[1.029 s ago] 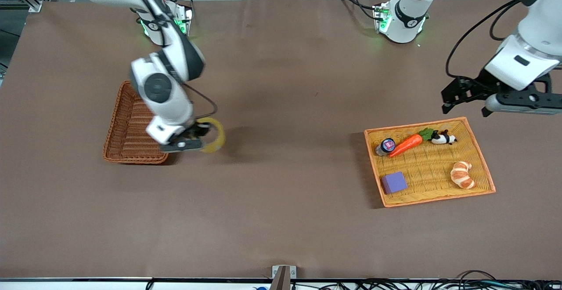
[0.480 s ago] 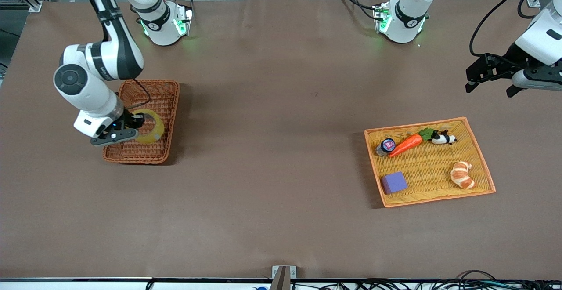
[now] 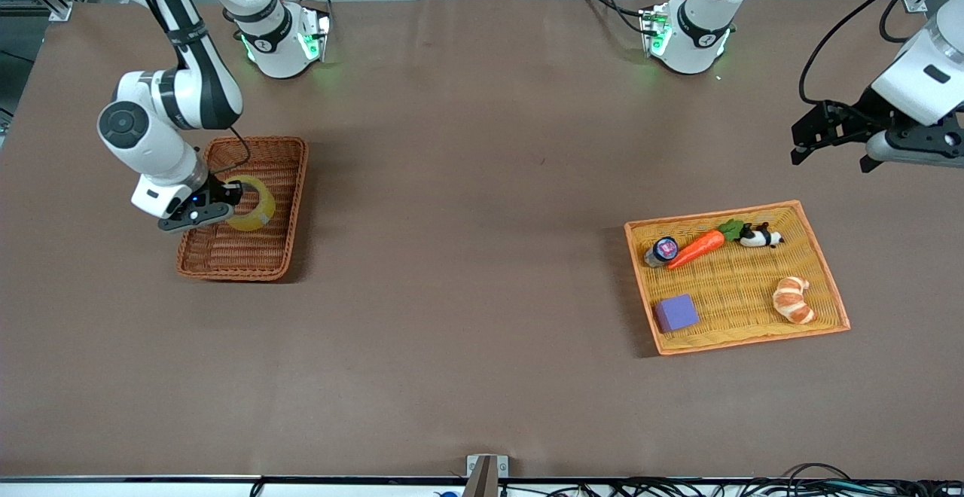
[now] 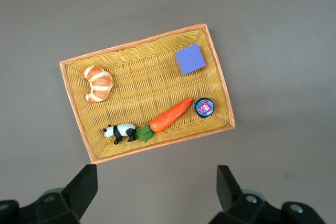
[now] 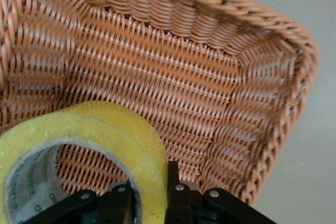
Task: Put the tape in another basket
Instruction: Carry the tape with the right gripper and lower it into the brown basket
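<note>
My right gripper (image 3: 226, 199) is shut on the wall of the yellowish tape roll (image 3: 254, 211) and holds it over the brown wicker basket (image 3: 290, 203) at the right arm's end of the table. In the right wrist view the tape (image 5: 110, 129) fills the near part, one finger inside its grey core and one outside, with the basket's woven floor (image 5: 157, 77) below it. My left gripper (image 3: 809, 132) is open and empty in the air over bare table past the yellow tray; in the left wrist view its fingers (image 4: 84, 184) stand wide apart.
The flat yellow tray with an orange rim (image 3: 821, 256) lies at the left arm's end. It holds a purple cube (image 3: 675, 312), a croissant (image 3: 792, 300), a carrot (image 3: 697, 248), a toy panda (image 3: 761, 236) and a small round jar (image 3: 661, 250).
My right arm carried the tape from beside the basket to over the basket's inside. My left arm moved a little toward its end of the table, then shifted slightly back.
</note>
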